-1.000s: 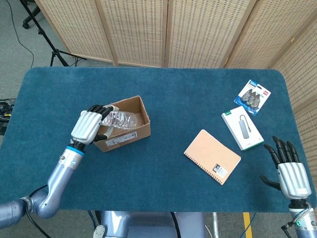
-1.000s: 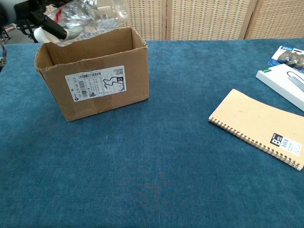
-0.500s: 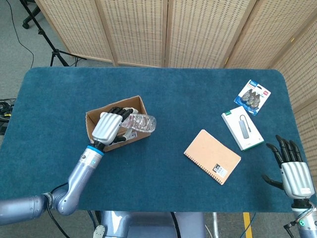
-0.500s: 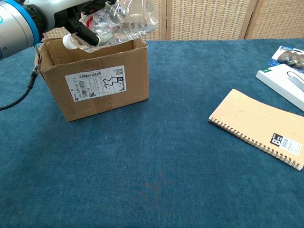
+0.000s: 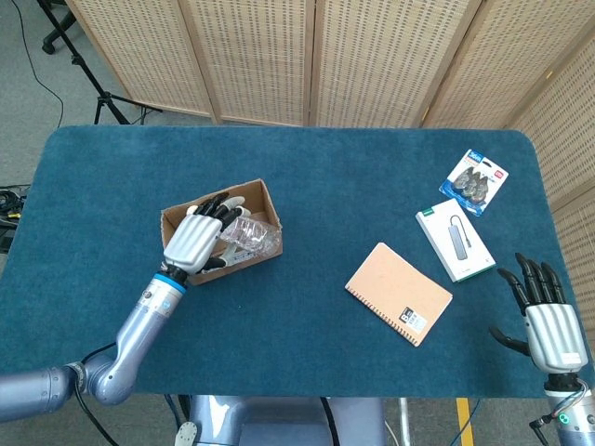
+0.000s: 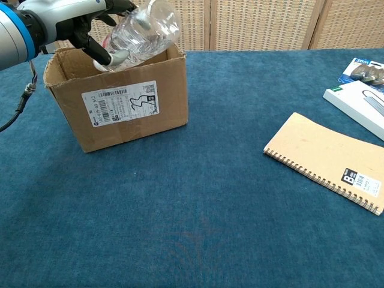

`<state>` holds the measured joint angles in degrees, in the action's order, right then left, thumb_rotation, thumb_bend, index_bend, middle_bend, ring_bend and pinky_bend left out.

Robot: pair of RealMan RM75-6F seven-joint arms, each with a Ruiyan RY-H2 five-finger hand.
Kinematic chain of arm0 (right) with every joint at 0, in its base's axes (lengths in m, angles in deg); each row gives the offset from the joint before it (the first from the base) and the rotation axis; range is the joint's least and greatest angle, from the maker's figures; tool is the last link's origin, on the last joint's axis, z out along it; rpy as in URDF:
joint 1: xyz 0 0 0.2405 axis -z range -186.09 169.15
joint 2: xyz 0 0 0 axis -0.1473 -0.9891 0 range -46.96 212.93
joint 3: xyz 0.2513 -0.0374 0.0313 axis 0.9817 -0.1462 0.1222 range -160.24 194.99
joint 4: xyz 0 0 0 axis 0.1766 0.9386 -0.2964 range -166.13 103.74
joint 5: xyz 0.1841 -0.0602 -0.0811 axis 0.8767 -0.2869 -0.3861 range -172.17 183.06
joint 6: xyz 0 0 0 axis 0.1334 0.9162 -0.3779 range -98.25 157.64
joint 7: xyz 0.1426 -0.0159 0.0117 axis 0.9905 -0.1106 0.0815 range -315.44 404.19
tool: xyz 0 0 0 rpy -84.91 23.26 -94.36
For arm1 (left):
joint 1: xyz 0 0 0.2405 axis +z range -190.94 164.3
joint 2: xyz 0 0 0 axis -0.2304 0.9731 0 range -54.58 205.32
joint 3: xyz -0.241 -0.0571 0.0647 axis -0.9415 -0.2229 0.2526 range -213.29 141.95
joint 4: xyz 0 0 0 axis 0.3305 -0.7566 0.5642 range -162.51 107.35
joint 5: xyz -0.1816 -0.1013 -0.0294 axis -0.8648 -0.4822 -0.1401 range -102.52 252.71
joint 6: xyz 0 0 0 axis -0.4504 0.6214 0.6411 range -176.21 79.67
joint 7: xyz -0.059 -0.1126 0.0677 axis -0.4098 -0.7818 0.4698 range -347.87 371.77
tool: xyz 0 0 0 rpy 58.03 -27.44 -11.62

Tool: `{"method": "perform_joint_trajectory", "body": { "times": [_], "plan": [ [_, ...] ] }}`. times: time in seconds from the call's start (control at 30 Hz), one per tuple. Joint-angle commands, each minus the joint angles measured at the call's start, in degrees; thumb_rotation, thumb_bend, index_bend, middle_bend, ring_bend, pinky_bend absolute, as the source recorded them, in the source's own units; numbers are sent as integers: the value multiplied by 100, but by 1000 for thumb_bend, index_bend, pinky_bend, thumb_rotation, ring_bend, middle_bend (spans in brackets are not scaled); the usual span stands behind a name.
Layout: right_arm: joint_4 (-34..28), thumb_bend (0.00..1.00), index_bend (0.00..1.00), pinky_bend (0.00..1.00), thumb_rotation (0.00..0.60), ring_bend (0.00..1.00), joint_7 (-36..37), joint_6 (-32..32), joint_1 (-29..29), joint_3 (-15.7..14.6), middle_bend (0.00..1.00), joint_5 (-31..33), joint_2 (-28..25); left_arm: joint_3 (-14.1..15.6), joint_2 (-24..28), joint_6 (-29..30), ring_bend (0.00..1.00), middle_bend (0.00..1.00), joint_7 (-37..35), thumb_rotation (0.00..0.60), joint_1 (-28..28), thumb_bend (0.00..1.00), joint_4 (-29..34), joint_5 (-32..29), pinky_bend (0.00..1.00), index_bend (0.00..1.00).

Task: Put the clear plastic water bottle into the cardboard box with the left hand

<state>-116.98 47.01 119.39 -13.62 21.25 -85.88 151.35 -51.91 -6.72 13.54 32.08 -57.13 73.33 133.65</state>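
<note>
1. Most of the carry looks done: the left hand (image 5: 193,242) grips the clear plastic water bottle (image 6: 139,33), its fingers wrapped round the neck end, and holds it over the open top of the cardboard box (image 6: 117,105).
2. In the chest view the bottle is tilted, neck end low and dipping behind the box's front wall, base high and poking above the rim toward the right.
3. In the head view the bottle's clear body lies over the right part of the box opening, close to the right wall (image 5: 272,221); whether it touches the rim I cannot tell.
4. What is left, as I judge it: lower the bottle fully inside, let go, and lift the hand clear. The bottle is not yet released.
5. The raised base may catch on the rim, so it probably needs levelling or tipping further in.
6. The right hand (image 5: 545,321) holds nothing, fingers spread and pointing up, at the table's near right corner, well apart from the box.
</note>
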Motion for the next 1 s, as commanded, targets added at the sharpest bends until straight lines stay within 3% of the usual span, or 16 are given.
{"method": "perform_joint_trajectory", "body": {
  "times": [0.03,0.4,0.7,0.87,1.0],
  "plan": [
    [2,105,157,0,600,0,7,0,0,5,0,9,-2,12,-3,23,0,102,0,600,2,532,7,-13,72,332],
    [40,105,158,0,600,0,15,37,7,5,0,-8,30,15,26,169,0,25,-178,600,43,523,74,108,1,289],
    [57,105,158,0,600,0,-5,56,16,-6,0,-19,57,-50,224,274,0,21,-312,600,100,521,218,212,0,278],
    [42,105,158,0,600,0,-12,77,12,5,0,-31,63,62,402,55,0,0,-202,600,75,335,351,56,0,212],
    [71,105,158,0,600,0,10,133,19,25,0,-42,82,98,366,63,0,0,-128,600,48,254,285,-1,0,205]
  ]
}}
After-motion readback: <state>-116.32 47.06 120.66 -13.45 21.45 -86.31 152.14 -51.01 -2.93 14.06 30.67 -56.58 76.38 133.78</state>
